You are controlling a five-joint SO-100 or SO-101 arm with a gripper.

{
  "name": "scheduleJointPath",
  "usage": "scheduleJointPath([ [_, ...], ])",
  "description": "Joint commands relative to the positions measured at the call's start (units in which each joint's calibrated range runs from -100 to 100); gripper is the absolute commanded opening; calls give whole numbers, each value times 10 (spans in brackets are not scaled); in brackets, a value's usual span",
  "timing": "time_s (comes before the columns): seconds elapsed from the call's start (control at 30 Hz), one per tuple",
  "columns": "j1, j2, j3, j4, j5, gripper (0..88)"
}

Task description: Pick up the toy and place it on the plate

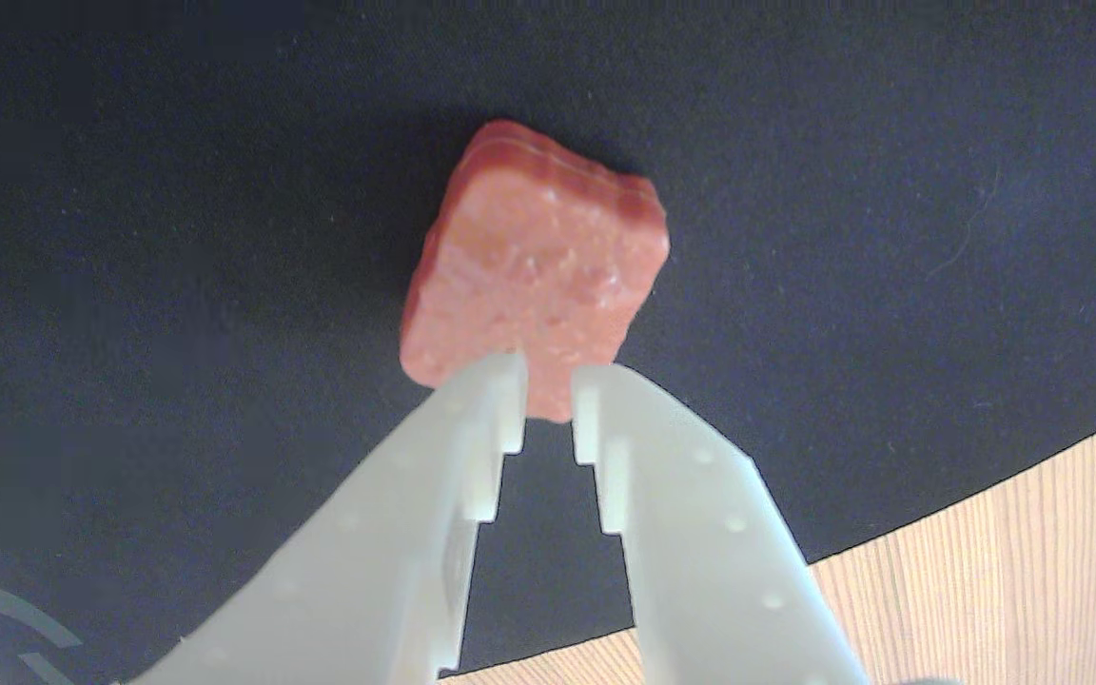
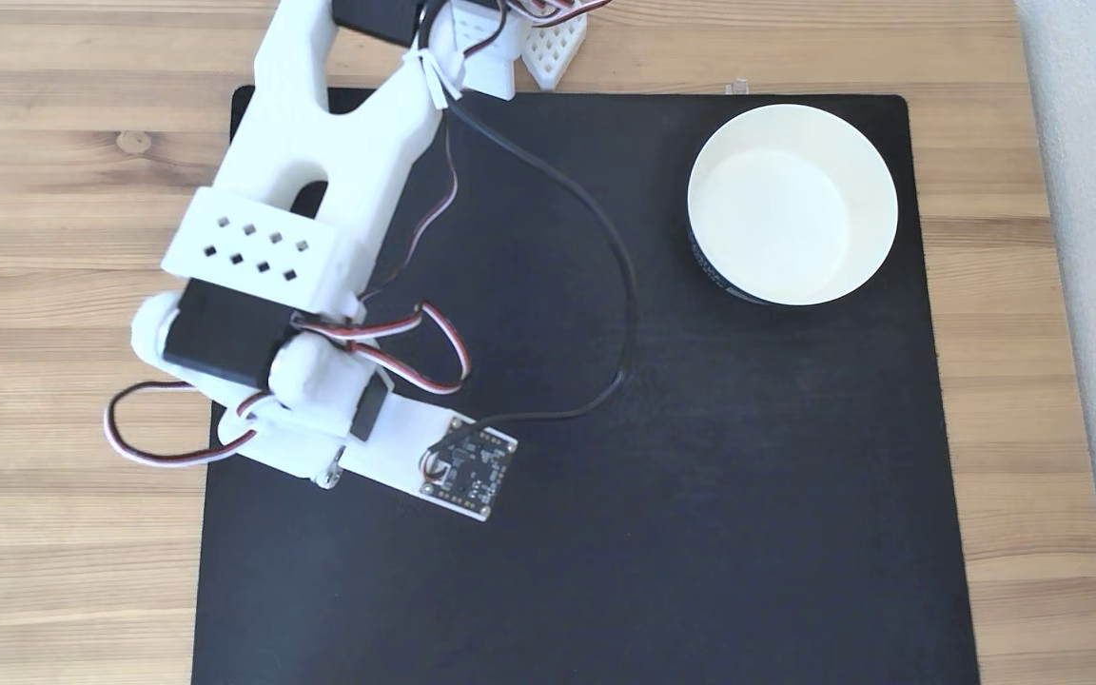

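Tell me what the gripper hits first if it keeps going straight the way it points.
The toy. In the wrist view the gripper points right at it, jaws slightly apart; the tips overlap its near edge, though contact is unclear.

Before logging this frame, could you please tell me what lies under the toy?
The toy sits on the black mat. The gripper tips cover its near edge, so contact there cannot be seen.

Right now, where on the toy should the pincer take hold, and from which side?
Across the two flat side faces of the toy, from above. It lies flat on the black mat, top face up. The pincer stands open narrower than the block; it likely must widen first.
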Motion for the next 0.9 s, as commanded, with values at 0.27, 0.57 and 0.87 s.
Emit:
scheduleJointPath([
  [0.27,2,-7,-57,93,-1,311],
  [0.57,3,-5,-56,92,-2,307],
  [0.87,3,-3,-53,96,-59,308],
])
